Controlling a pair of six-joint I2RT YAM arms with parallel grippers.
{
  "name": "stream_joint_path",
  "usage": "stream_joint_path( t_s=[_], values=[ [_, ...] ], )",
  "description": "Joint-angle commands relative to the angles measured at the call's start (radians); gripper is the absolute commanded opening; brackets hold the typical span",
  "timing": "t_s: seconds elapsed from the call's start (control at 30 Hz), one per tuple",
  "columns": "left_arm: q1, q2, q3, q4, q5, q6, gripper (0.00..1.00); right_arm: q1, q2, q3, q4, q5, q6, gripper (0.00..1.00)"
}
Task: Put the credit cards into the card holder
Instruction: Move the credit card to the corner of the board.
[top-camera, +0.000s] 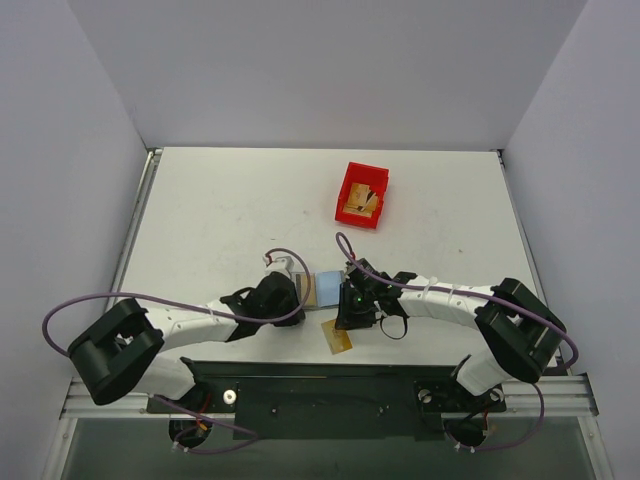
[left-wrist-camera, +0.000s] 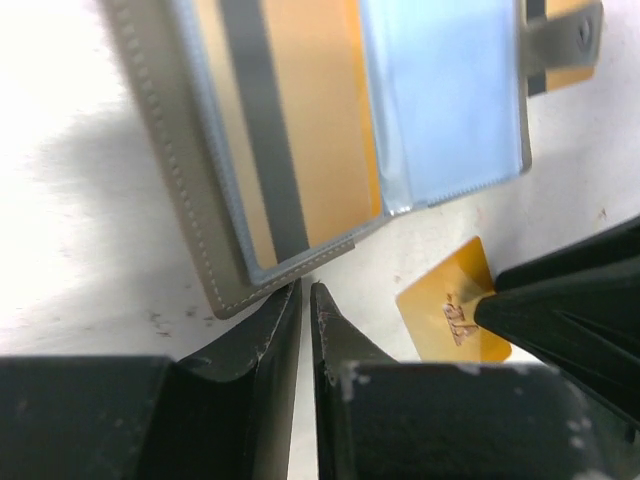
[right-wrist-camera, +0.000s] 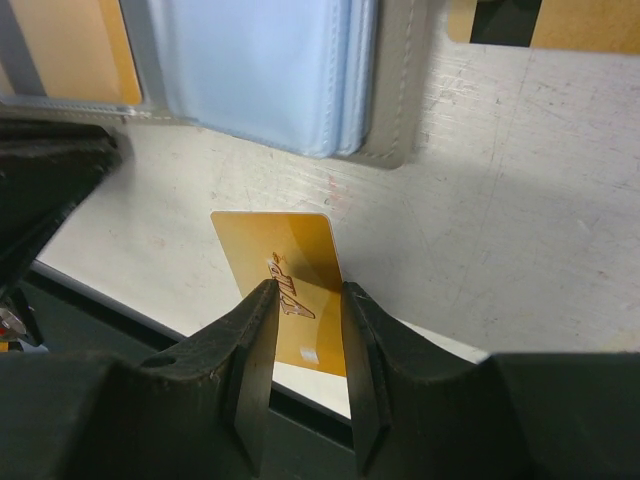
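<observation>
Holder (left-wrist-camera: 165, 150): lies open and flat on the table (top-camera: 220, 210), between the two grippers; long axis left to right in the top view; grey-edged clear pocket on the left, blue sleeves (left-wrist-camera: 450, 100) on the right; tab (left-wrist-camera: 565, 35) sticks out past the sleeve side.
Stowed card (left-wrist-camera: 320, 130): sits inside the clear pocket; grey stripe runs along its long axis; long axis crosswise to the holder's, roughly near to far.
Free card (right-wrist-camera: 285, 255): gold, printed face up, just near of the holder and apart from it; long axis in line with the right fingers; far short end points toward the holder; near end stops short of the table's near edge.
Third card (right-wrist-camera: 585, 25): lies beyond the holder by the tab; only a strip of gold and black shows; axis not clear.
Left gripper (left-wrist-camera: 305, 288): jaws narrow, a thin slit between them; tips at the holder's near corner; cannot tell whether the edge is pinched.
Right gripper (right-wrist-camera: 305, 295): fingers slightly apart, low at the free card, not gripping it across its width.
Bin (top-camera: 370, 170): red, far right on the table, well apart; something tan inside, too small to tell.
</observation>
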Motion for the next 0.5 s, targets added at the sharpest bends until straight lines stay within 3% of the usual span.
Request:
stream_joint_path(
  t_s=[0.0,0.47],
  values=[
    [0.033,-0.035,0.004,-0.064,-0.043,0.031,0.20,0.012,0.047,-0.045,-0.132,0.069,-0.019,0.28],
    [-0.124,-0.101,-0.077,0.015,0.034,-0.023,0.17,0.077,0.054,-0.038,-0.106,0.002,-0.009,0.27]
  ],
)
